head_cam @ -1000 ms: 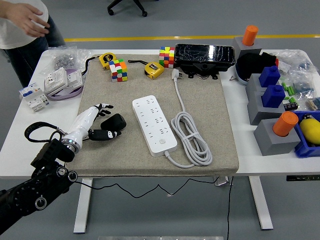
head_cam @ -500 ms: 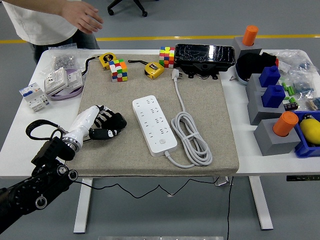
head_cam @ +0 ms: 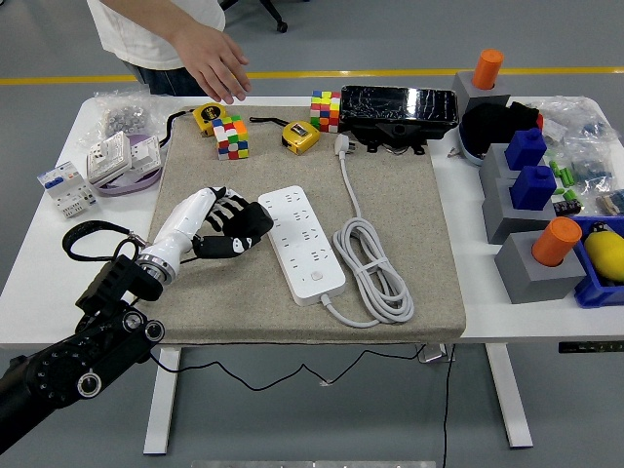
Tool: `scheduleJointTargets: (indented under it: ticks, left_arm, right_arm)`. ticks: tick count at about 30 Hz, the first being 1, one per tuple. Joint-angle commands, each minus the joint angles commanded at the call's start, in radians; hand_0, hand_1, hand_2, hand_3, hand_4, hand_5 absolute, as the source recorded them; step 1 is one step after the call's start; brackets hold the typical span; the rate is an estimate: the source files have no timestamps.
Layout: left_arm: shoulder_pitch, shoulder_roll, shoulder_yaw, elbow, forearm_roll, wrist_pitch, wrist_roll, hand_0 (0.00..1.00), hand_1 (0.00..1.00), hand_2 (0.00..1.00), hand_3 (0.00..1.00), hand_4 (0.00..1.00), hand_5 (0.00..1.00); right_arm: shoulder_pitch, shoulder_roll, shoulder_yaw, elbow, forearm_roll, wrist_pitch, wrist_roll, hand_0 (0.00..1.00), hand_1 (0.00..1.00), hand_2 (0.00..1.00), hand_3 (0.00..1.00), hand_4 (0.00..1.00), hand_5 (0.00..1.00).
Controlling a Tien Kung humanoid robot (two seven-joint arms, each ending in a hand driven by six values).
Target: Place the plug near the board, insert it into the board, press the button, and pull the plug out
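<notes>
Grey floor with a yellow line lies beyond the white bench (head_cam: 29, 292), which carries a beige mat (head_cam: 409, 234). On the mat lie one white power strip (head_cam: 300, 244), two Rubik's cubes (head_cam: 231, 136), two yellow tape measures (head_cam: 300, 136). At nine o'clock of the strip, the left hand (head_cam: 219, 222) has its fingers (head_cam: 239, 219) clamped on the black plug (head_cam: 249, 222), just beside the strip's edge. At eleven o'clock a person's hand (head_cam: 213, 60) hovers open.
</notes>
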Motion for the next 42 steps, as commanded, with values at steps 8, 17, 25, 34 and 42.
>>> scheduleJointTargets:
  ticks: [8, 17, 25, 34, 42]
  left_arm:
    - [-0.003, -0.006, 0.03, -0.015, -0.003, -0.008, 0.009, 0.352, 0.383, 0.394, 0.509, 0.602, 0.002]
    - [-0.008, -0.012, 0.051, -0.007, 0.002, -0.008, 0.014, 0.353, 0.385, 0.395, 0.51, 0.602, 0.002]
    - [-0.011, -0.018, 0.061, 0.006, 0.009, -0.003, 0.017, 0.354, 0.384, 0.396, 0.512, 0.6, 0.002]
    - [-0.014, -0.021, 0.067, 0.007, 0.017, 0.002, 0.017, 0.354, 0.385, 0.397, 0.512, 0.602, 0.002]
    - [-0.019, -0.027, 0.072, 0.014, 0.023, 0.011, 0.02, 0.354, 0.386, 0.396, 0.512, 0.604, 0.002]
  right_arm:
    - [-0.003, -0.001, -0.005, -0.004, 0.004, 0.0, -0.001, 0.578, 0.652, 0.664, 0.556, 0.904, 0.433]
    - [0.0, 0.0, -0.006, -0.001, 0.004, 0.0, 0.001, 0.578, 0.651, 0.663, 0.556, 0.904, 0.432]
    - [0.0, -0.003, -0.006, -0.002, 0.004, -0.001, 0.0, 0.578, 0.65, 0.663, 0.555, 0.904, 0.432]
    - [0.0, -0.002, -0.009, -0.001, 0.005, 0.0, 0.0, 0.578, 0.65, 0.663, 0.556, 0.904, 0.433]
    - [0.002, -0.003, -0.007, -0.001, 0.006, 0.0, 0.0, 0.578, 0.65, 0.663, 0.556, 0.904, 0.432]
